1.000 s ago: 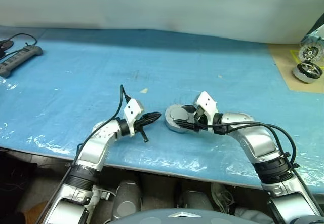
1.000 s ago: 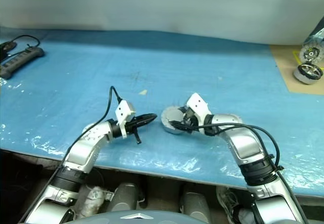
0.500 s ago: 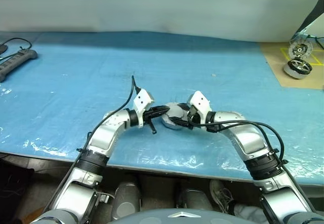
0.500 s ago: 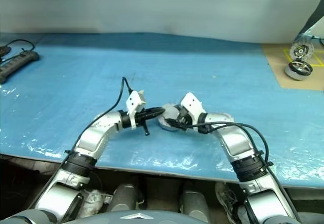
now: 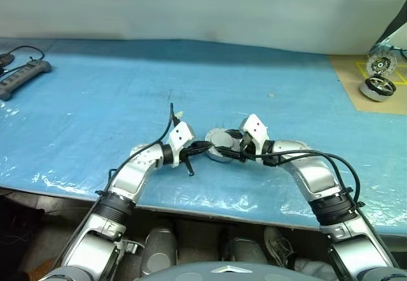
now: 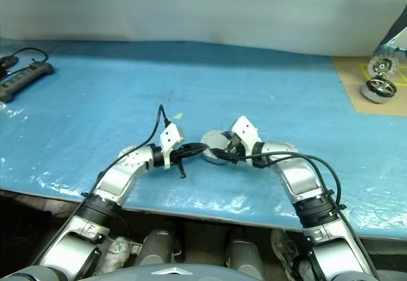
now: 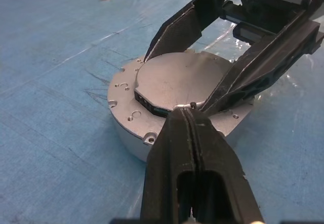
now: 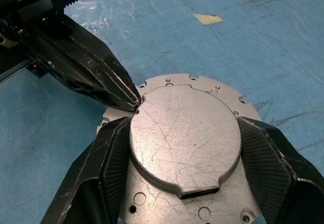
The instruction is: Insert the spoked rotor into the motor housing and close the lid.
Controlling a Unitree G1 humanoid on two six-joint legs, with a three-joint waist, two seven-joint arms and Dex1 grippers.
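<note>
Now the lid [image 8: 185, 140] lies plain-face-up, scratched, on the motor housing [image 7: 132, 125].

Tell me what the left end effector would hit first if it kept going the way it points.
Probably the lid: the shut left end effector points at its near edge, seemingly already touching, with the right end effector gripping it on the motor housing.

scratched matt metal lid [image 8: 185, 138], glossy plastic sheet [image 5: 95, 103]
</note>
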